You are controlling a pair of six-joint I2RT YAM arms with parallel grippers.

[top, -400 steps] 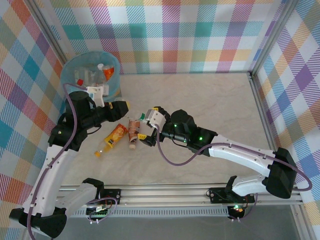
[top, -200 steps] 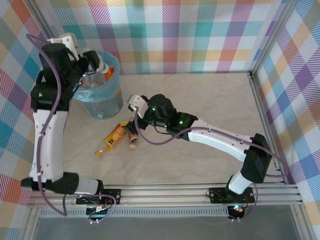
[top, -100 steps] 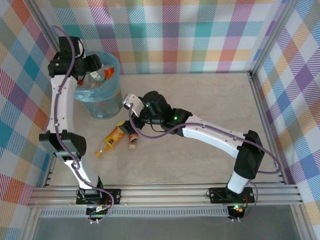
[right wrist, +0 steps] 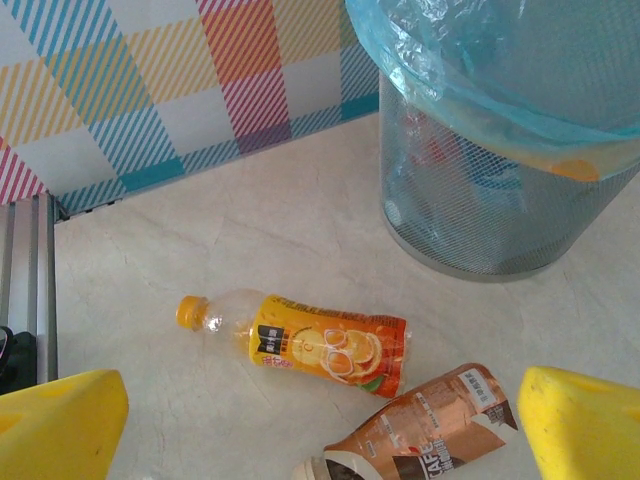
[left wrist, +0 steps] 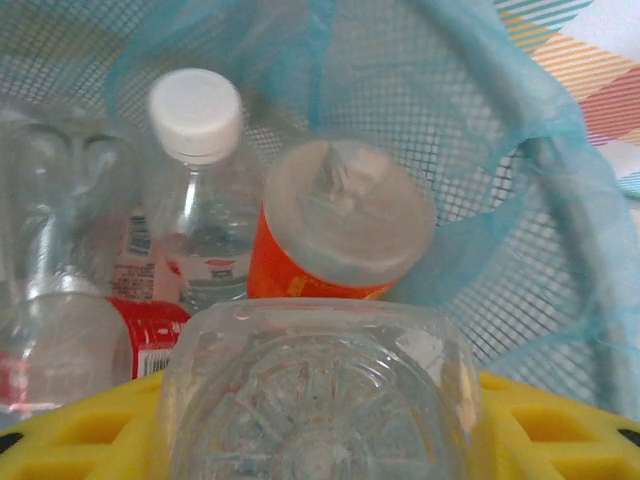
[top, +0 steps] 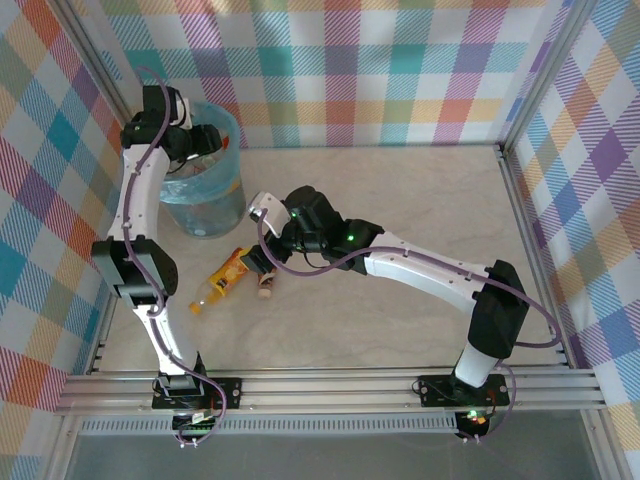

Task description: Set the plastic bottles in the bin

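Plaid walls, pale worktop [top: 400, 220]. Left pincer [left wrist: 320, 435] just swung over bin [top: 236, 170], clamped on clear bottle [left wrist: 320, 385], so drop looks close. Right pincer [right wrist: 320, 420], jaws wide apart, moved in over orange bottle [right wrist: 325, 350] and brown bottle [right wrist: 430, 430] lying on worktop. Two left, I reckon.

- We see bright, even, diffuse light over the tabletop [top: 420, 210]; the shadows on it are faint and soft-edged.
- In our left wrist view the clear bottle [left wrist: 320, 400] nearest the lens looks soft, with pale glare on its base.
- In our right wrist view the yellow fingers [right wrist: 60, 425] blur at the lower corners; the orange bottle [right wrist: 325, 348] is sharp.
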